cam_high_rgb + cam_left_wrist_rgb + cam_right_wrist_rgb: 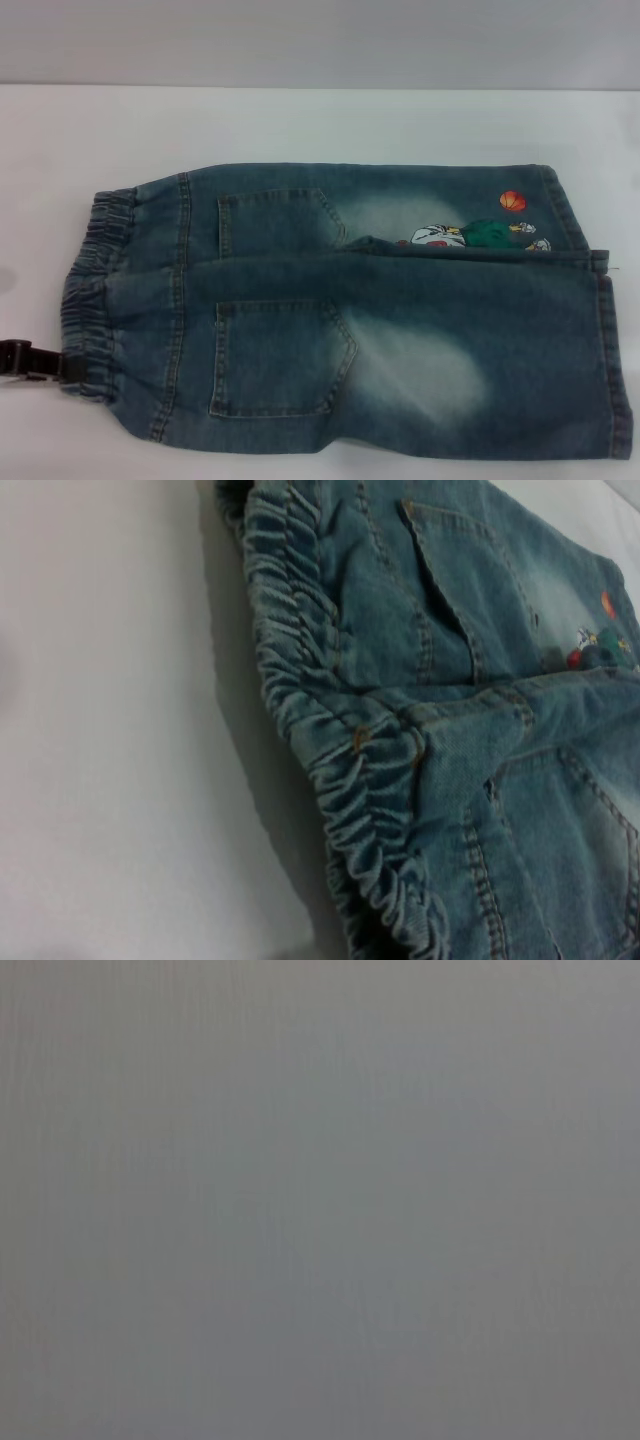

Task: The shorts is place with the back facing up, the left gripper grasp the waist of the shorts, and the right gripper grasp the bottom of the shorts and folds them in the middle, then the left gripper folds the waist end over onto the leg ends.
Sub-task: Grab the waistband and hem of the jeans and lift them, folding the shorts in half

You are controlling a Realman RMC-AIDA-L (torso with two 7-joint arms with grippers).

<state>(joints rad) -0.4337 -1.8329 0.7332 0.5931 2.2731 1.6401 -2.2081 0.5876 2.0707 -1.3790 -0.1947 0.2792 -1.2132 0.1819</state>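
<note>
Blue denim shorts [340, 310] lie flat on the white table with both back pockets up. The elastic waist [90, 290] is on the left and the leg ends [610, 350] are on the right. A cartoon print [470, 235] shows on the far leg. My left gripper [35, 362] is a dark shape at the left edge, reaching the near corner of the waist. The left wrist view shows the gathered waistband [340, 770] close up. My right gripper is out of view, and the right wrist view shows only a plain grey surface.
The white table [300, 120] extends beyond the shorts on the far side and to the left. A grey wall [320, 40] runs along the table's back edge. The near leg hem lies close to the right and near borders of the head view.
</note>
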